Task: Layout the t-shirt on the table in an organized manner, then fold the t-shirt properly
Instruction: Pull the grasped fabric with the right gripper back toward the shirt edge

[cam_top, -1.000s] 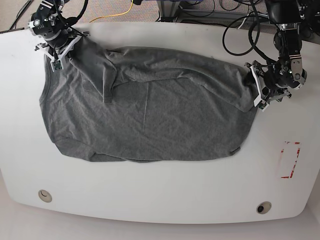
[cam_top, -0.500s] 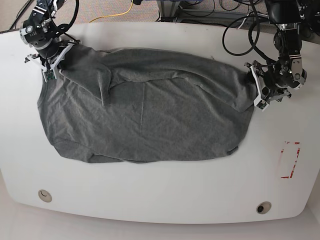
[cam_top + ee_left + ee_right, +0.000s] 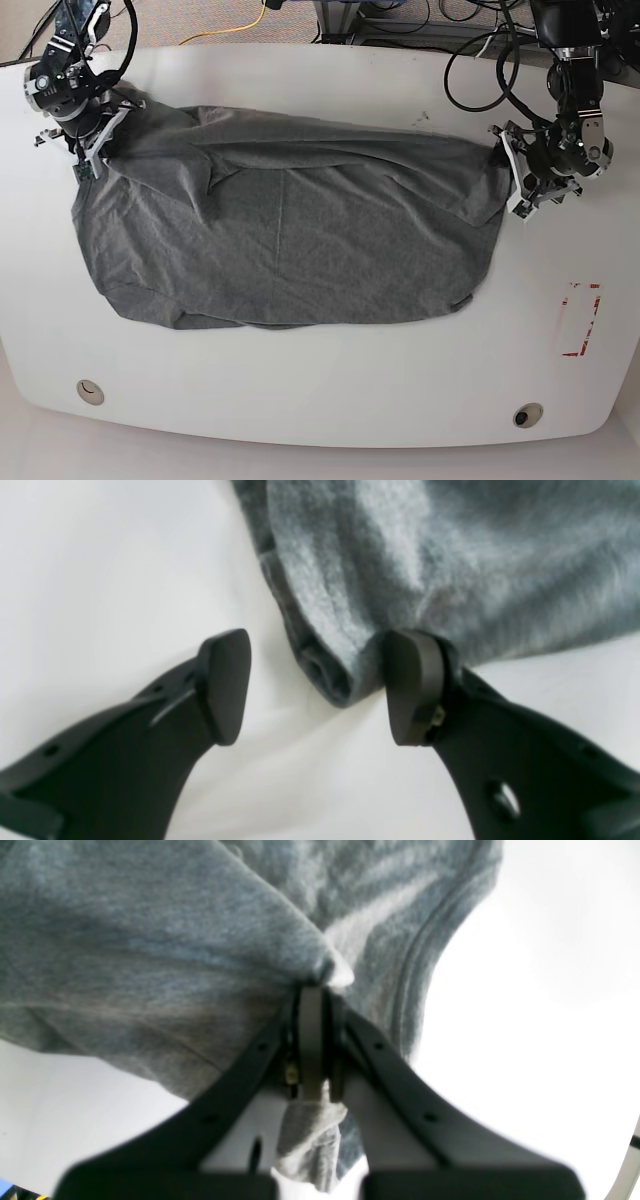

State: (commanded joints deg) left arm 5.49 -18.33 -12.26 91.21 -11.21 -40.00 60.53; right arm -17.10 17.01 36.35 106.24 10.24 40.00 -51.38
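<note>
Two grippers sit at opposite edges of the t-shirt [image 3: 290, 240]. The right gripper [image 3: 312, 1005], at the upper left of the base view, is clamped on a bunched fold of grey fabric, jaws pressed together with cloth emerging above and below them. The left gripper [image 3: 320, 685], at the right of the base view, stands spread apart; one pad [image 3: 412, 685] touches a rolled hem corner, the other pad rests clear on the table [image 3: 320, 400]. The t-shirt lies spread across the middle of the white table, heather grey, wrinkled, with diagonal folds along its upper edge. A red dashed rectangle [image 3: 580, 320] marks the lower right.
</note>
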